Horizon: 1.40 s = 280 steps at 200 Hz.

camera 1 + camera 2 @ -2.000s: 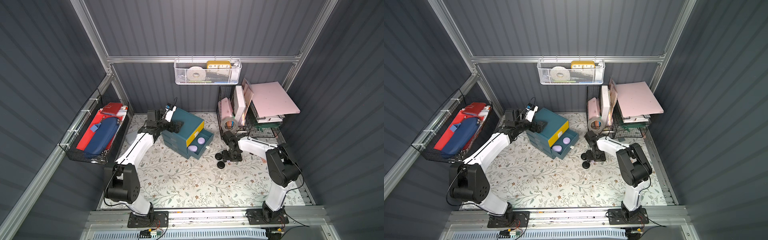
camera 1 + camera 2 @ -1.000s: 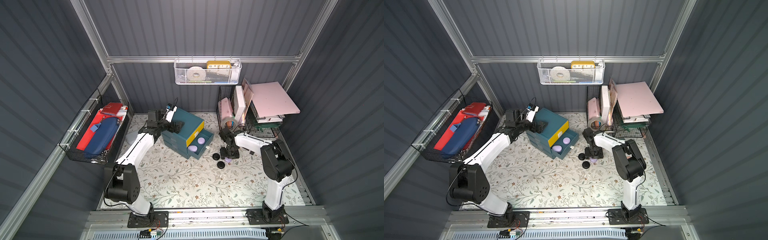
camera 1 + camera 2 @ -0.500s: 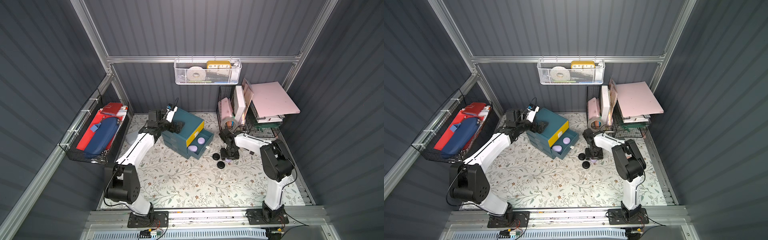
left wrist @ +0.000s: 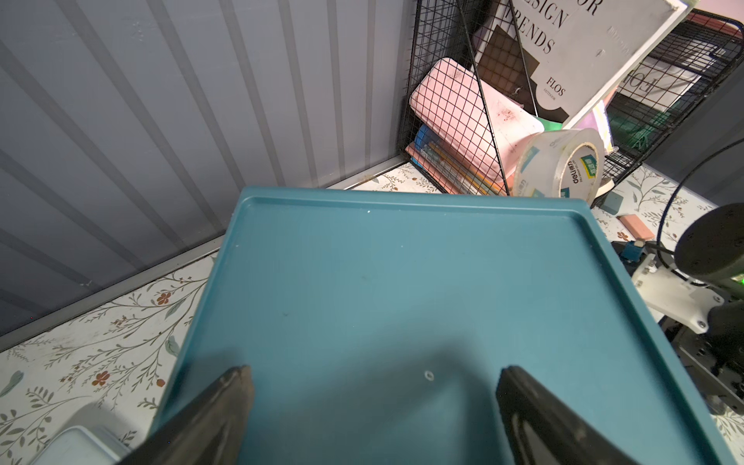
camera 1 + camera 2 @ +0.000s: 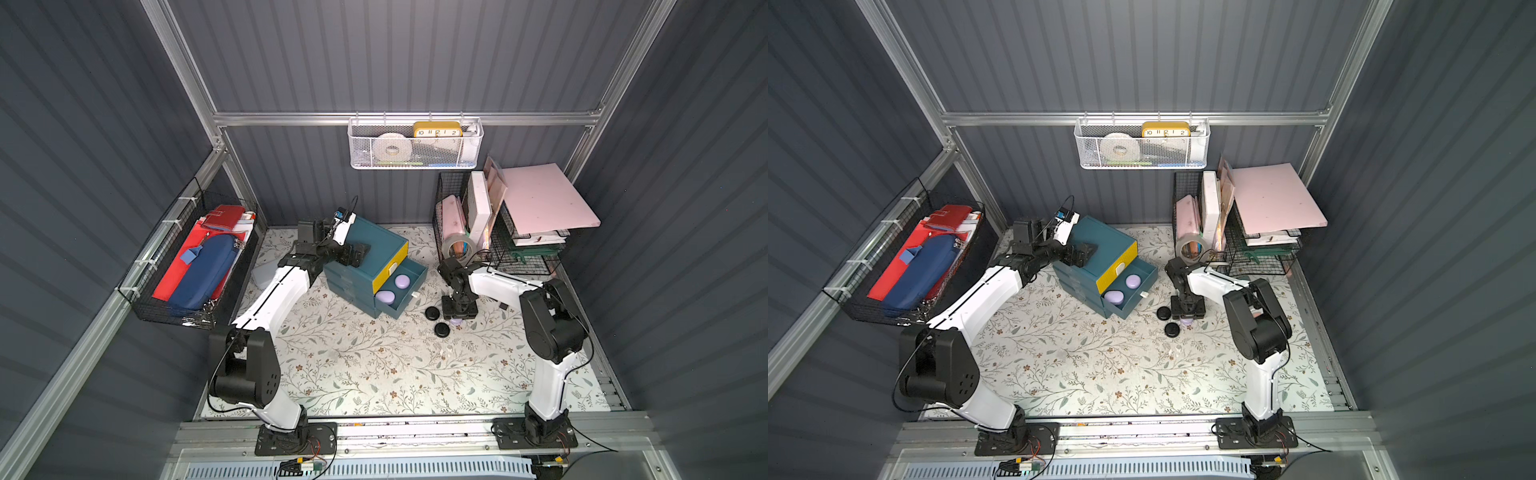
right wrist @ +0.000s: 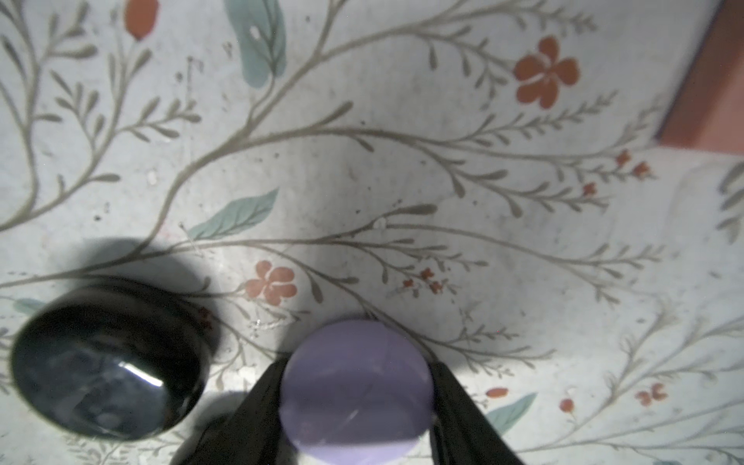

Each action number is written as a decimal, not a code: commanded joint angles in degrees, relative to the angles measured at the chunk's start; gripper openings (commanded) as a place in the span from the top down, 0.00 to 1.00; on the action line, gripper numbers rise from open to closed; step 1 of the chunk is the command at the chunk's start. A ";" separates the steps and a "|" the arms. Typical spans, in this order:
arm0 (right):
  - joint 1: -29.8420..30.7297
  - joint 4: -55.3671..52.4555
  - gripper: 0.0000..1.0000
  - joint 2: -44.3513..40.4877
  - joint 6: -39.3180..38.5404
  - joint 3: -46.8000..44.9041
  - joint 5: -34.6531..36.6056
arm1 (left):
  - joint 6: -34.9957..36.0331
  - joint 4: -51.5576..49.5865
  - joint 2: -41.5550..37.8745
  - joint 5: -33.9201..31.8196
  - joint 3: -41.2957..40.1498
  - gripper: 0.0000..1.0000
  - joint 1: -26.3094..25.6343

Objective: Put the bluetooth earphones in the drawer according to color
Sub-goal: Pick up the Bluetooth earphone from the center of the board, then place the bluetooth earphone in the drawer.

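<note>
A teal cabinet (image 5: 365, 245) stands at the back with a yellow-fronted top drawer (image 5: 390, 266). The teal drawer (image 5: 411, 289) below it is pulled out and holds two lavender earphones (image 5: 402, 281) (image 5: 385, 296). To its right, my right gripper (image 5: 457, 318) points down at the mat, shut on a third lavender earphone (image 6: 356, 392) that rests there, a finger touching each side. Two black earphones (image 5: 432, 313) (image 5: 442, 330) lie just left of it, the nearer one (image 6: 108, 362) in the right wrist view. My left gripper (image 4: 372, 386) stands open over the cabinet's flat top, holding nothing.
A pink chip (image 6: 708, 100) lies on the mat beyond the right gripper. A wire rack (image 5: 498, 232) with books and a tape roll (image 5: 457, 249) fills the back right. A translucent grey box (image 5: 264, 274) sits left of the cabinet, and a wire basket (image 5: 187, 266) hangs on the left wall.
My right gripper moved left to the lavender earphone on the mat and has narrowed its jaws onto it. The left arm has stayed over the cabinet.
</note>
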 commanded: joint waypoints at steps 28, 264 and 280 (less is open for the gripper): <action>0.03 2.54 1.00 -3.93 1.04 -2.69 3.08 | -2.31 -11.10 2.63 -0.39 -2.46 0.01 -0.62; 7.52 25.66 1.00 -12.51 -8.88 9.48 -4.80 | -2.60 -11.10 2.29 0.04 -2.12 0.01 -0.81; 7.79 25.87 1.00 -11.23 -8.45 10.46 -5.43 | -2.49 -11.10 2.10 -0.04 -2.08 0.01 -0.80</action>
